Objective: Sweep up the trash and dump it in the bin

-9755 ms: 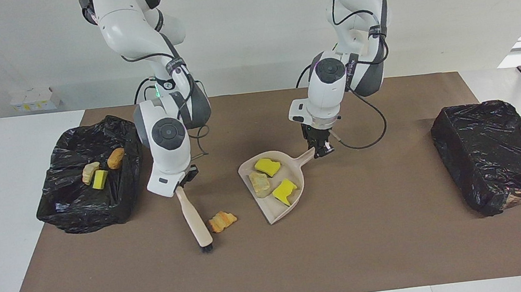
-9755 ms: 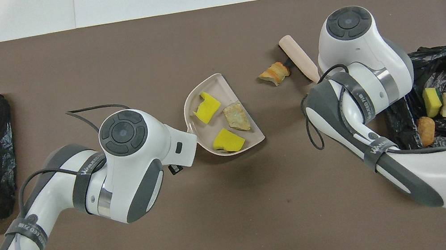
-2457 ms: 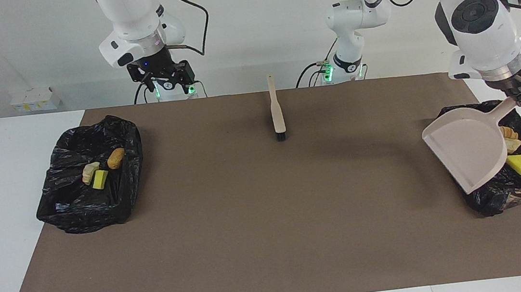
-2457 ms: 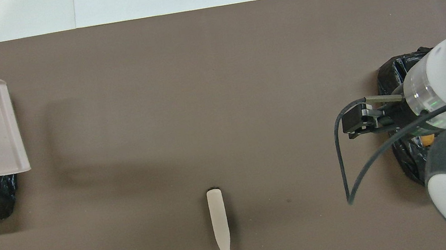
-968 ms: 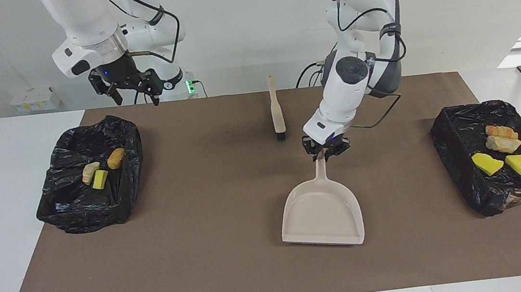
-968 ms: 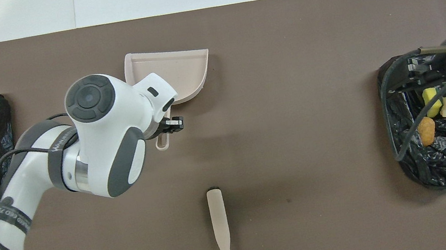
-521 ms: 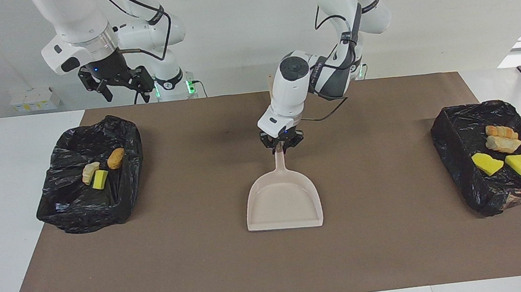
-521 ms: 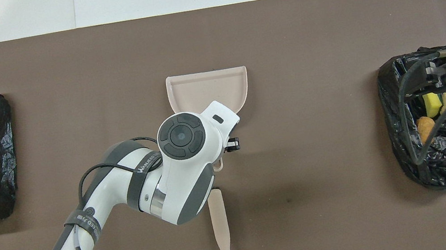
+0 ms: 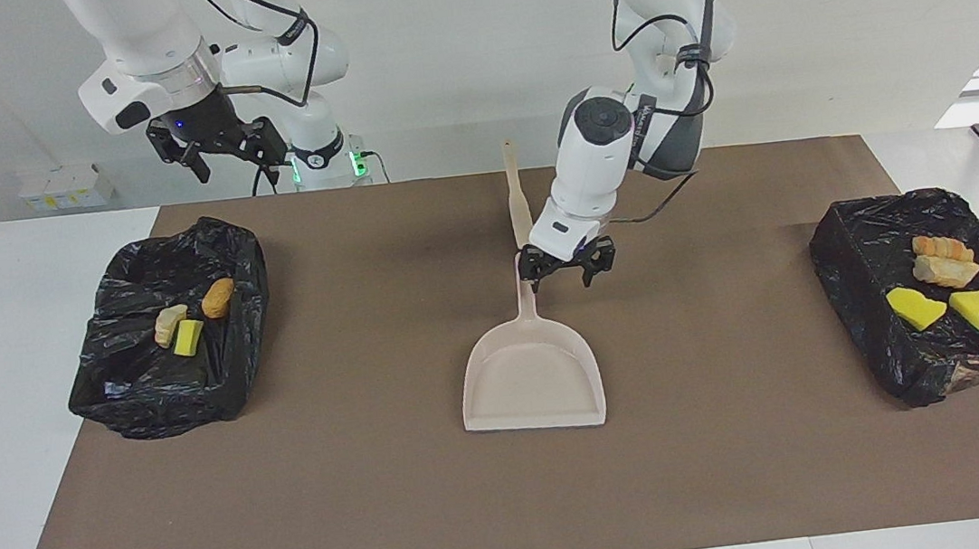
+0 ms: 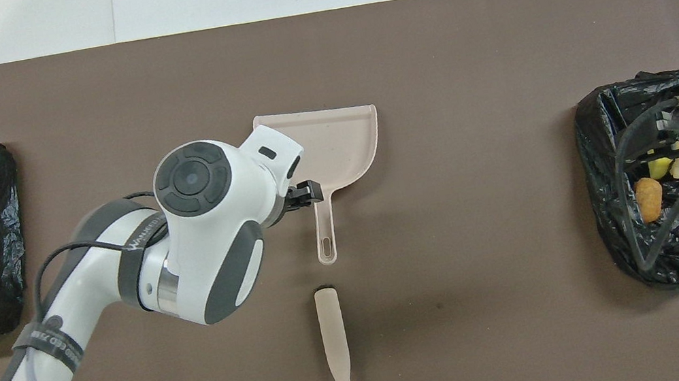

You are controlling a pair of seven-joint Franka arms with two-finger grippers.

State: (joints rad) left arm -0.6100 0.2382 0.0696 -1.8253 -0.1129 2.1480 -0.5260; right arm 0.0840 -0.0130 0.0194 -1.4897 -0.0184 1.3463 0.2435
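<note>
- Now we judge that the task is at its very end (sweeping and dumping look done): no piece of trash lies on the brown mat [image 9: 746, 466].
- Three scraps [image 9: 187, 336] lie in the black-lined bin [image 9: 147, 392] at the middle height of the facing view, at the right arm's end of the table. Four scraps [image 9: 911, 307] lie in the other bin [image 9: 909, 367], at the left arm's end.
- The dustpan [image 9: 532, 379] lies flat and empty in the centre of the frame. Its handle points up the frame toward the brush [image 9: 519, 203], which lies just above it, nearer to the robots.
- The left gripper [image 9: 566, 271] hangs over the upper end of the dustpan handle with its fingers spread wide, and it pinches nothing. We cannot tell if either fingertip touches the handle.
- The right gripper [image 9: 230, 161] waits high in the upper part of the frame, above the table edge near its bin. Its fingers are also spread and empty.
- For the next move we think only a clean lift is needed: the left arm should rise straight.
</note>
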